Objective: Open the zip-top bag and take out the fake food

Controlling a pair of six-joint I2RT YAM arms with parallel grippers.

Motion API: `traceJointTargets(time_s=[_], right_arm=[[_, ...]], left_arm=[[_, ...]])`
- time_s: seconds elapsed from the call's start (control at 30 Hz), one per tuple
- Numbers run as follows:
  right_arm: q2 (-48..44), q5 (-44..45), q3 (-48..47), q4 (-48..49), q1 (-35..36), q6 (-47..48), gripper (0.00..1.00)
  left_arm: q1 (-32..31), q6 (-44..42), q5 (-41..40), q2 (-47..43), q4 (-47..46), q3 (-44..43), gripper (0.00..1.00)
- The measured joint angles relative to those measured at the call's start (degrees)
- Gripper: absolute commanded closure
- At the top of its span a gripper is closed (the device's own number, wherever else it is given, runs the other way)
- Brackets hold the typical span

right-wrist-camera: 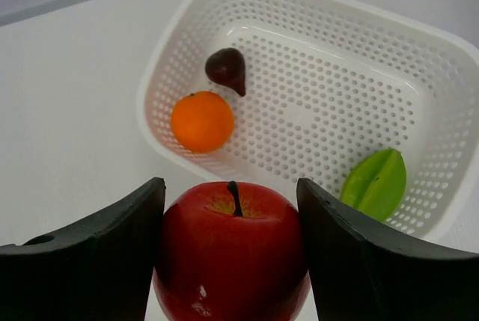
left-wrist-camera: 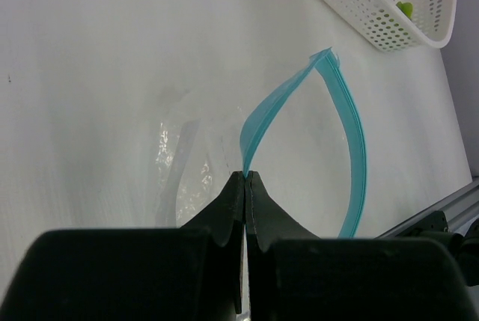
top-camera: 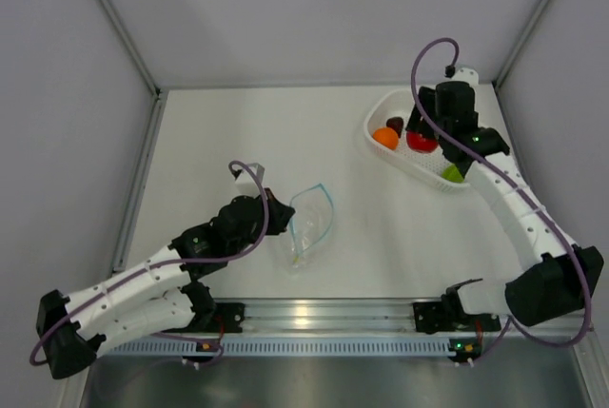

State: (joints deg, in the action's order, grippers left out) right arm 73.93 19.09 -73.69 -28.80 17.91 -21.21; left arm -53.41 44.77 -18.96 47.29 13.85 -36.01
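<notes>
Zip-top bag (top-camera: pixel 309 223): clear, empty, held up above the white surface (top-camera: pixel 228 142) near its middle. The long axis runs from near-left to far-right, and the open mouth faces far-right. Its teal zip strip (left-wrist-camera: pixel 352 149) is spread into a loop, though the crinkled closed end is hard to make out.

Left claw (left-wrist-camera: pixel 245 179): pressed together, pinching one lip of the zip strip. The arm is stretched diagonally from the near-left corner toward the bag.

Right claw (right-wrist-camera: pixel 230 216): spread wide, clamping a red apple (right-wrist-camera: pixel 230 261) on both sides. The arm reaches to the far right with the wrist turned down above the white perforated basket (right-wrist-camera: pixel 314 66).

Basket contents: an orange (right-wrist-camera: pixel 202 121), a maroon piece (right-wrist-camera: pixel 227 69) just beside it, and a green ridged piece (right-wrist-camera: pixel 376 181) in the opposite corner.
</notes>
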Motion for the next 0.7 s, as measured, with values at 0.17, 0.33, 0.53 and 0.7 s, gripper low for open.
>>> traceJointTargets(time_s=[0.17, 0.33, 0.53, 0.7], right_arm=[[7.06, -1.51, -3.02, -2.19, -6.56, -0.48, 0.66], [15.3, -1.88, -6.51, -2.58, -11.37, -0.87, 0.65], [26.27, -1.79, -11.15, -2.73, -13.97, -0.83, 0.54], [31.69, -1.86, -13.75, -3.82, -14.03, -0.68, 0.18]], left_arm=[[0.0, -0.22, -0.24, -0.83, 2.21, -0.48, 1.0], [-0.02, -0.63, -0.72, -2.21, 4.66, -1.7, 1.0], [-0.02, -1.49, -1.68, -3.45, 7.63, -3.78, 1.0], [0.0, -2.14, -3.39, -4.17, 10.95, -6.6, 1.0]])
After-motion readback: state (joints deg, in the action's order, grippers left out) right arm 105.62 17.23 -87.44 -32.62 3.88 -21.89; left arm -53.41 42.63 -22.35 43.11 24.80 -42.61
